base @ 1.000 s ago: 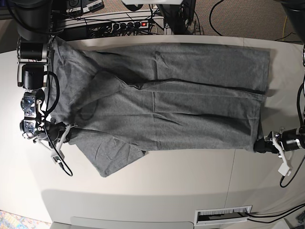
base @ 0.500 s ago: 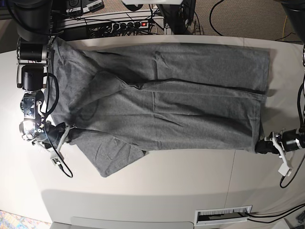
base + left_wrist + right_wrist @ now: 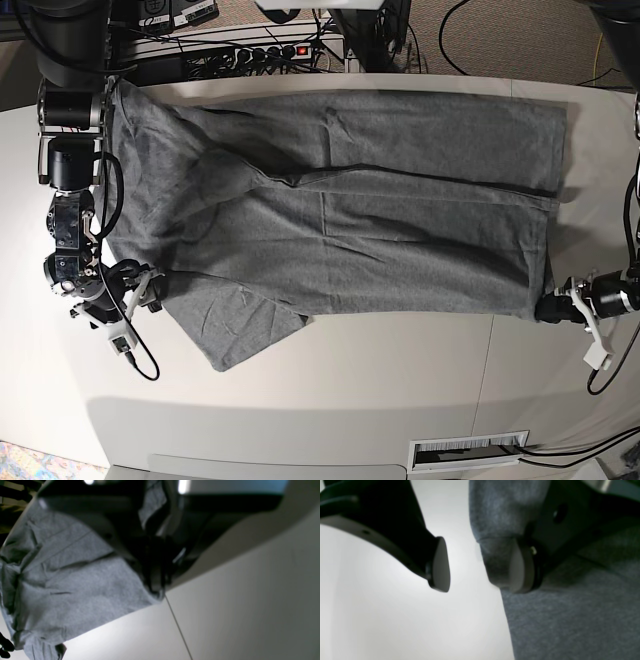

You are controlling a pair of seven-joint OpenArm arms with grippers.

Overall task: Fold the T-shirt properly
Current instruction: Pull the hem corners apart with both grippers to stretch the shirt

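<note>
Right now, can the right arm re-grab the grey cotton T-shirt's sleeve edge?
Probably yes: the right end effector is open, and the grey cotton T-shirt drapes against one pad, nothing between.

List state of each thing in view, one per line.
T-shirt: spread flat on the table, long side folded in, one sleeve sticking out toward the near edge.
left gripper: shut on the T-shirt's hem corner.
right gripper: open, cloth draped against one pad, not clamped.
table: white, bearing the T-shirt.
power strip: behind the table, red switch lit.
</note>
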